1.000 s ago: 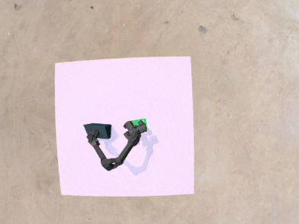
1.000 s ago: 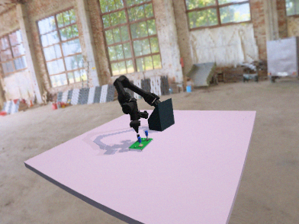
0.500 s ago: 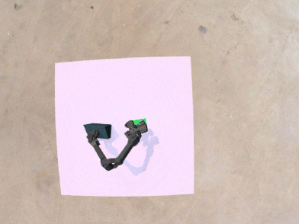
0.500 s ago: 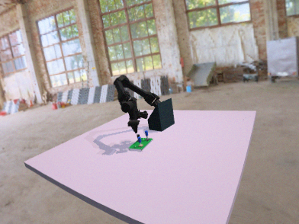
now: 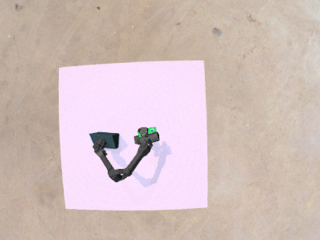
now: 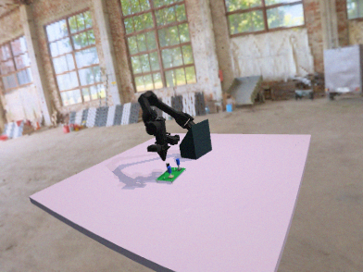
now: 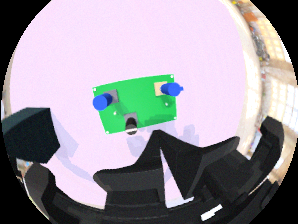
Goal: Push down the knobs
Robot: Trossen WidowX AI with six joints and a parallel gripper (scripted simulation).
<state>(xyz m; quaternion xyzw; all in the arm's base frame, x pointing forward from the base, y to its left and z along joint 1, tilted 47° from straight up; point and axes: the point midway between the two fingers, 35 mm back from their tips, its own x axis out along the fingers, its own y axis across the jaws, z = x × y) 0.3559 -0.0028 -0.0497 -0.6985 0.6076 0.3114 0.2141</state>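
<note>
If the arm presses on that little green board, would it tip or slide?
Probably it stays put: the green board sits low and flat on the table. It looks small and light, so an off-centre push from the shut gripper on a blue knob might shift it.

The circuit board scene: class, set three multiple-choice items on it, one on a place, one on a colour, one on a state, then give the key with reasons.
1. Where does the circuit board lie?
A. on the pink table
B. on top of the dark block
C. on the concrete floor

2. What colour are the two knobs?
A. red
B. blue
C. yellow

3. How does the gripper stand?
A. wide open
B. shut on a knob
C. shut, holding nothing

Key: 1 A, the board rests on the pink table beside the dark block. 2 B, both show blue in the wrist view. 3 C, its fingers meet above the board, clear of both knobs.
</note>
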